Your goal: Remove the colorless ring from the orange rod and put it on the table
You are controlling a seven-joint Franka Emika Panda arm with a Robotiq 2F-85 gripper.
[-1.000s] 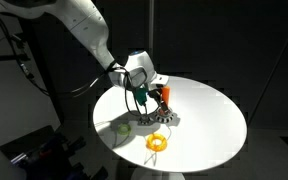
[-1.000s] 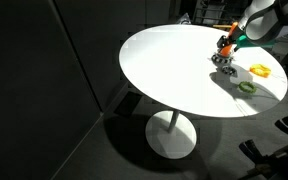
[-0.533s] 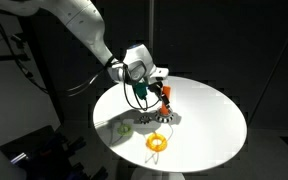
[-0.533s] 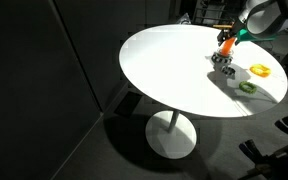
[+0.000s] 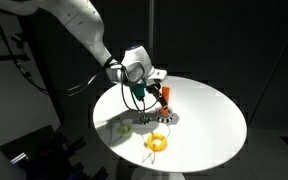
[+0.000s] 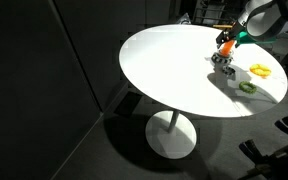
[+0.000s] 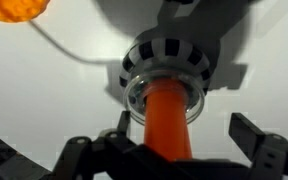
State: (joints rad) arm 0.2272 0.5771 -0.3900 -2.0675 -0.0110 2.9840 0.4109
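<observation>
The orange rod [image 7: 166, 120] stands upright on its pale, dark-flecked foot [image 7: 169, 55] on the white table [image 5: 209, 115]. The colorless ring [image 7: 136, 96] sits around the rod low down, just above the foot. My gripper [image 7: 184, 135] is open, with one dark finger on each side of the rod, and holds nothing. In both exterior views the gripper [image 5: 144, 97] [image 6: 233, 38] hangs at the rod [image 5: 165, 99] [image 6: 225, 46]. The ring is too small to make out there.
A yellow ring [image 5: 157, 142] [image 6: 259, 70] and a green ring [image 5: 124, 127] [image 6: 247, 87] lie on the table near the rod's foot. An orange-yellow patch shows at the wrist view's top left corner [image 7: 14, 8]. The table edge [image 6: 184, 105] drops to dark surroundings.
The gripper has risen slightly beside the rod over the last second. The rod, its foot and the other rings have not moved.
</observation>
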